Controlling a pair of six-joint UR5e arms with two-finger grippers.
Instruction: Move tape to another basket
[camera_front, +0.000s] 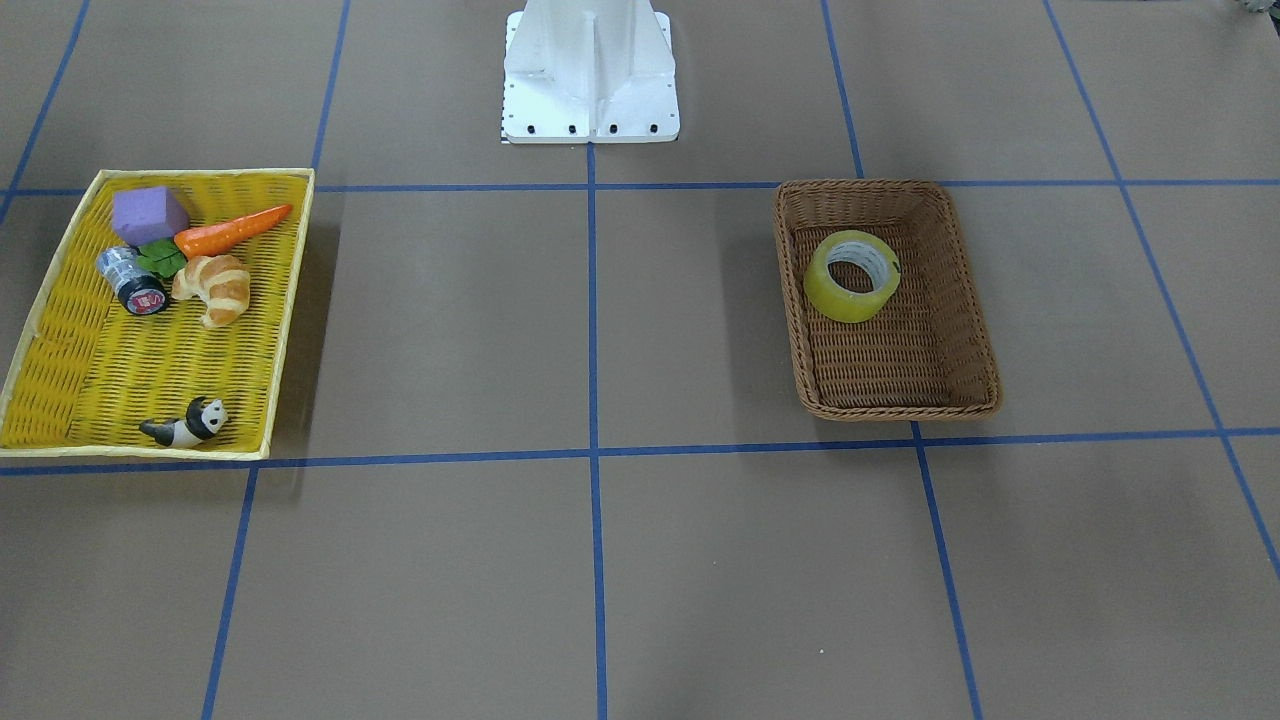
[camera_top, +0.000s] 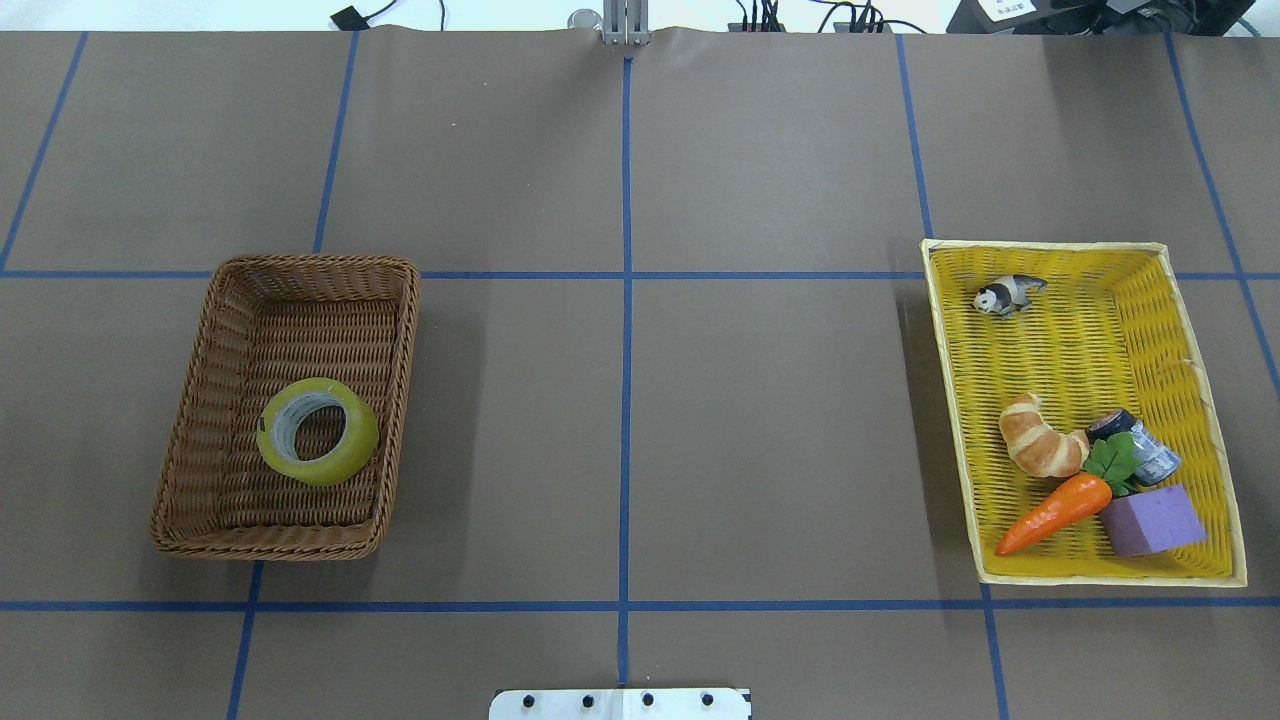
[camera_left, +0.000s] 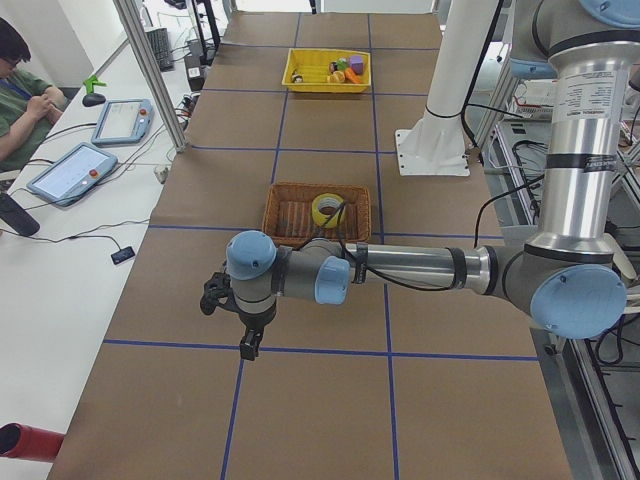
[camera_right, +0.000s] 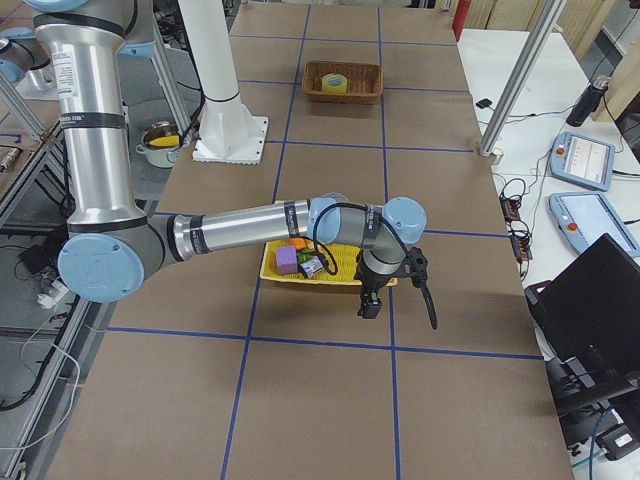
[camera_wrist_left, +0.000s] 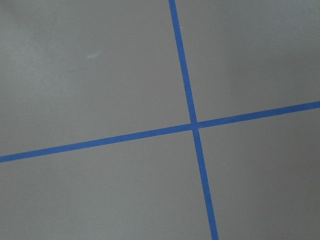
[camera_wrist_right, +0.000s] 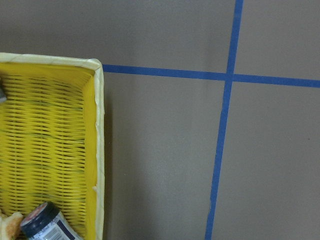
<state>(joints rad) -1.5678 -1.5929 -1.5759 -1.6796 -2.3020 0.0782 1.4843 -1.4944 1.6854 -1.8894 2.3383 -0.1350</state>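
Overhead exterior view: brown counter (camera_top: 760, 150) with a blue grid. The left arm (camera_left: 400, 268) reaches high over bare counter beyond the basket. The right arm (camera_right: 250, 228) hangs at the edge of the yellow tray (camera_top: 1195, 400). Left jaws and right jaws show only from the side cameras, so I cannot tell whether they are released or clenched. The wicker basket (camera_top: 310, 285) sits on the robot's left side. The tape (camera_top: 355, 450) lies flat inside it, in the robot-side half.

Glossy translucent tape (camera_top: 332, 470), rough woven wicker basket (camera_top: 195, 420) — matt paper-covered table (camera_top: 700, 420)
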